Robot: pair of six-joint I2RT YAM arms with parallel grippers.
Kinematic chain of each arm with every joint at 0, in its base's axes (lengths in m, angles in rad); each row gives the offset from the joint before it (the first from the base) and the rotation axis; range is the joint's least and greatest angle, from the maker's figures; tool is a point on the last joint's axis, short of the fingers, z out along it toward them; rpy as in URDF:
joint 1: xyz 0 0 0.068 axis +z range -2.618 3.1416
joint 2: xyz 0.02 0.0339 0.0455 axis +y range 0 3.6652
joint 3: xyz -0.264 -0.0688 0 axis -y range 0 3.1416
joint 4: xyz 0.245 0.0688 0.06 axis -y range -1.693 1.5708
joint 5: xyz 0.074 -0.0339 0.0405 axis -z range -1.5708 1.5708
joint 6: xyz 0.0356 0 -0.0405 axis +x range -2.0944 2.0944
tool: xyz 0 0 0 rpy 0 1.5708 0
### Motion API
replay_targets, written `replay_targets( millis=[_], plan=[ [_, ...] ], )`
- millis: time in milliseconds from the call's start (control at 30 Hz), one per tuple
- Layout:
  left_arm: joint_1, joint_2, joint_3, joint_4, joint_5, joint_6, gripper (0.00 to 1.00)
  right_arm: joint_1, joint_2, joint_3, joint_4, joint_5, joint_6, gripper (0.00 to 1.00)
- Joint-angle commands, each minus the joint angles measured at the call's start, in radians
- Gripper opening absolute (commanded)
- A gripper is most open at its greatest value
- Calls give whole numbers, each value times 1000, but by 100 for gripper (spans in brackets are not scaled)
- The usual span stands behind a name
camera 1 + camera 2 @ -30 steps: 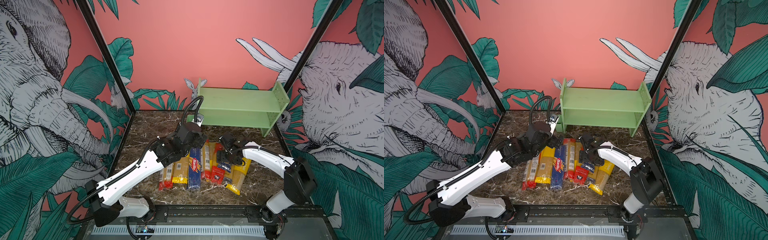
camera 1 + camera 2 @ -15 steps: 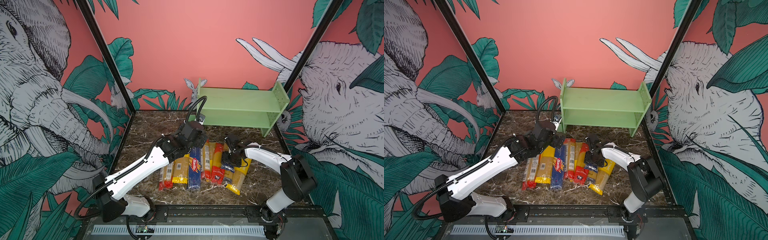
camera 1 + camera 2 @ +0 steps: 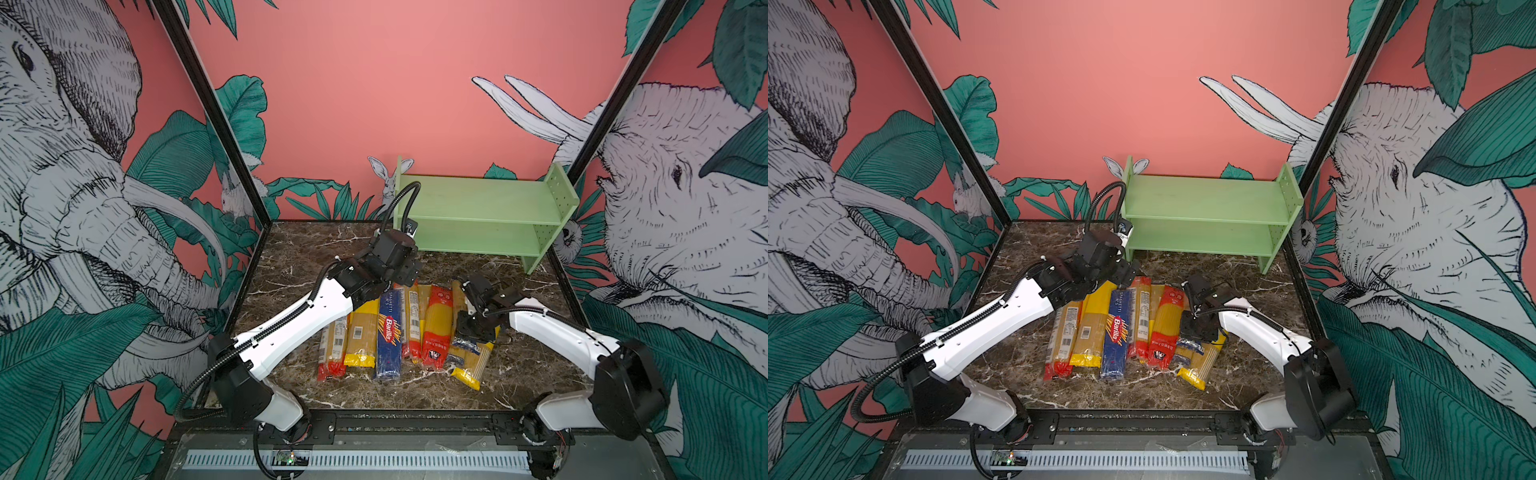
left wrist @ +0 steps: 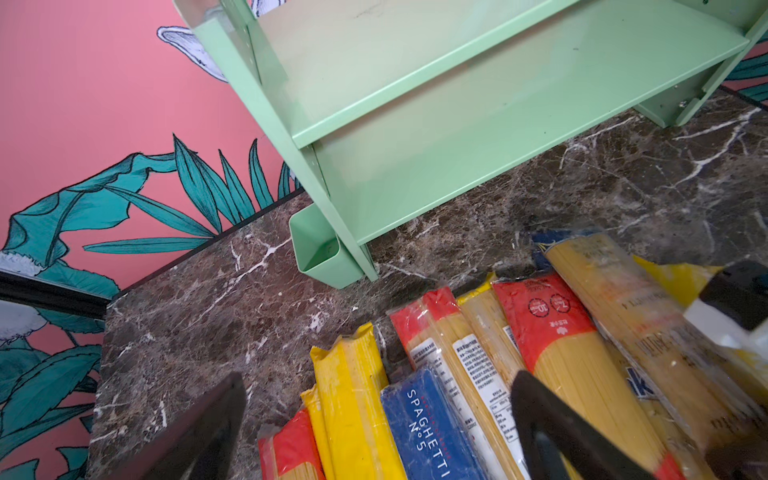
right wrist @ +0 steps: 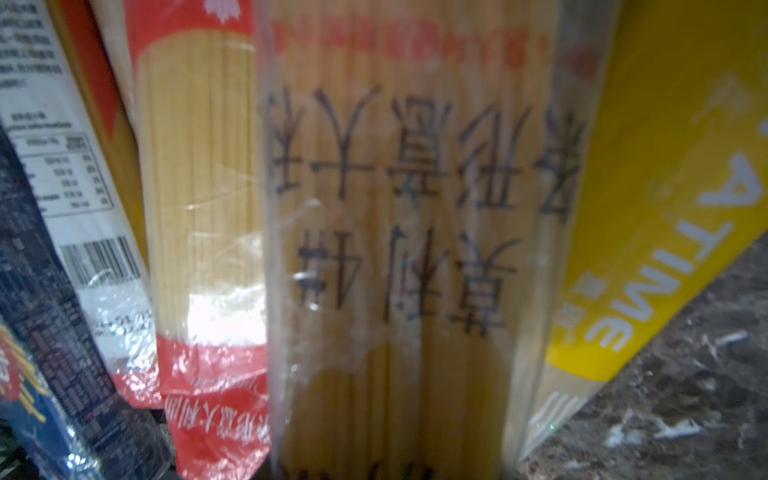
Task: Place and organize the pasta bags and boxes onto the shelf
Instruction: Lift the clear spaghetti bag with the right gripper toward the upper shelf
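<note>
I am working both hands over the pasta packs (image 3: 436,328) before the shelf (image 3: 478,199).
The desk (image 3: 299,257) is carrying the green shelf at its back and the packs lying in a row; my left hand (image 4: 378,380) is hovering spread apart above the Barilla box (image 3: 390,328), my right hand (image 3: 473,328) is sitting low on a clear bag (image 5: 395,249), and I cannot tell its grip.

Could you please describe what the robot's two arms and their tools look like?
The left arm and right arm have smooth white shells between bulky black joints. A ribbed black cable loops above the left wrist. The left tool and right tool are black.
</note>
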State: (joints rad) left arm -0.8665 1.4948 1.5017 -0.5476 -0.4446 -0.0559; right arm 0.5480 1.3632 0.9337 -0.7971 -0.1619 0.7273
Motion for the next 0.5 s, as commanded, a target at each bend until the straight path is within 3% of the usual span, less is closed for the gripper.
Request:
replay_targets(
  millis=[0,167,467],
  plan=[
    [10,6,53,11,26,12,99,4,-89,20,-47,24,-26,22],
    [10,40,90,23,44,10,99,5,-180,65,-148,7,-59,16],
    [12,74,133,41,26,31,99,5,-319,147,-249,-39,-117,15]
  ],
)
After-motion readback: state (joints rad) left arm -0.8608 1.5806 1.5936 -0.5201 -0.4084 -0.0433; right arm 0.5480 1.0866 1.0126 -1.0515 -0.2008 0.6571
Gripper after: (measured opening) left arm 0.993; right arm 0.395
